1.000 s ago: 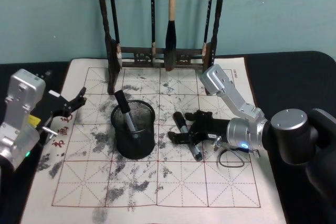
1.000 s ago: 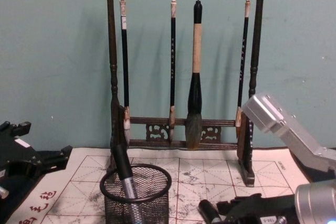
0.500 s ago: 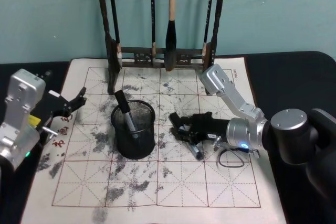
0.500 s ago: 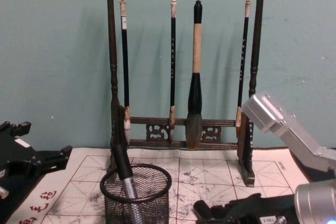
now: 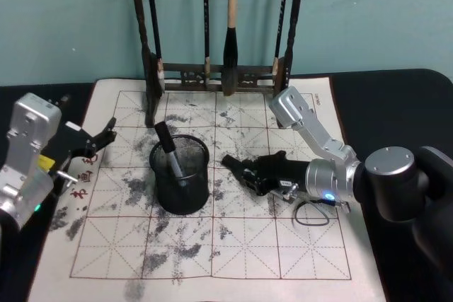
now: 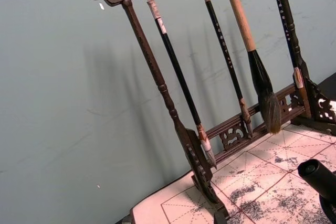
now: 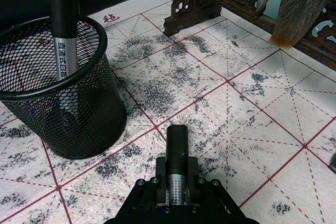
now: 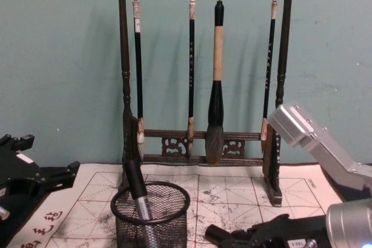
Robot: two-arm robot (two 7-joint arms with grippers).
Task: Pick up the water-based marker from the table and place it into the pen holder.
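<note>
Right gripper (image 5: pixel 248 172) is pinching the water-based marker (image 7: pixel 177 148) low over the table (image 5: pixel 396 97), at the pen holder's (image 5: pixel 181 182) 3 o'clock. Left gripper (image 5: pixel 94 141) sits parked at its 9 o'clock, fingers spread

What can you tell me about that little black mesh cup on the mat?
The pen holder is a small round cup of black wire mesh with a solid black rim. It stands upright on the ink-smudged gridded mat. One marker leans inside, its black cap above the rim. The right gripper holds a second marker nearby, apart.
</note>
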